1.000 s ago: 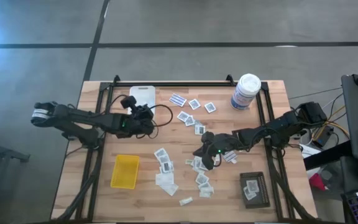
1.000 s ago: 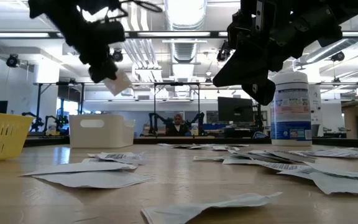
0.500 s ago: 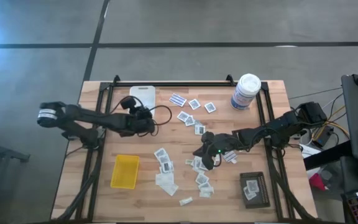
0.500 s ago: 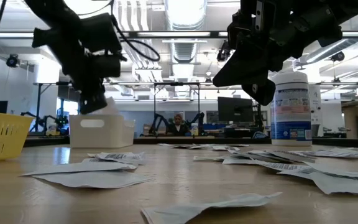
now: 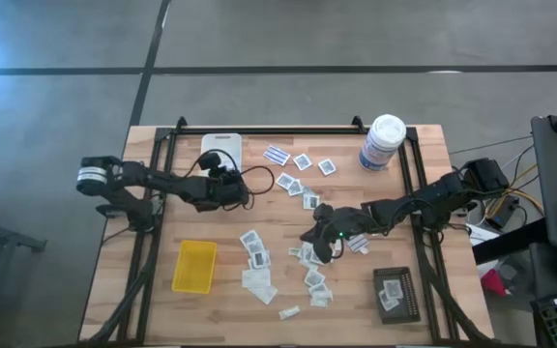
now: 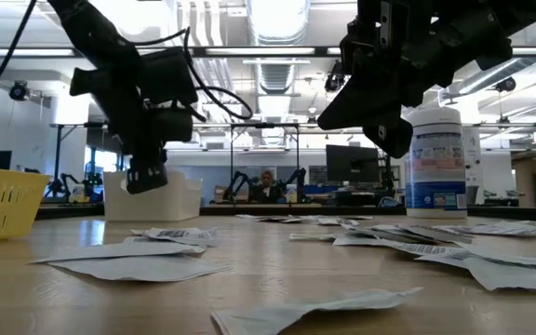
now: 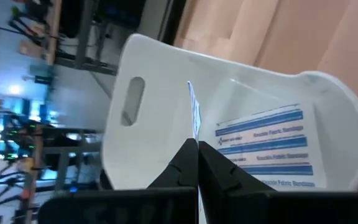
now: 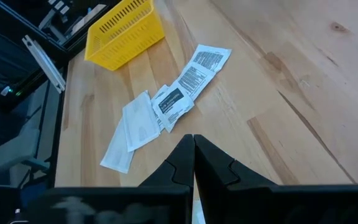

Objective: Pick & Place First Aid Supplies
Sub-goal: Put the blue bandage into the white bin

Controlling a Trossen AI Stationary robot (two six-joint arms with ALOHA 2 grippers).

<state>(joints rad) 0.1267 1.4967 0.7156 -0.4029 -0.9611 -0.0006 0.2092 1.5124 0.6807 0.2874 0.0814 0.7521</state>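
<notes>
The left pincer (image 7: 196,163) is pinched tight on a thin blue-and-white striped paper strip packet (image 7: 193,115), held edge-on over the white rectangular plastic tray (image 5: 219,145) at the far edge of the desk (image 5: 424,213), toward its left corner. A like striped packet (image 7: 266,146) already lies flat inside that tray. The main risk, as I judge it, is the release: so light and thin a packet, dropped on edge near the tray's wall, could flutter or lean out over the rim, or cling to a finger when the jaws part. The right pincer (image 8: 193,163) is closed as well, hovering empty, as far as can be seen, above the scattered white square packets with dark grey centres (image 5: 314,277) toward the desk's near edge. Those overlap, so a later pick there could lift two at once or push the pile about.
</notes>
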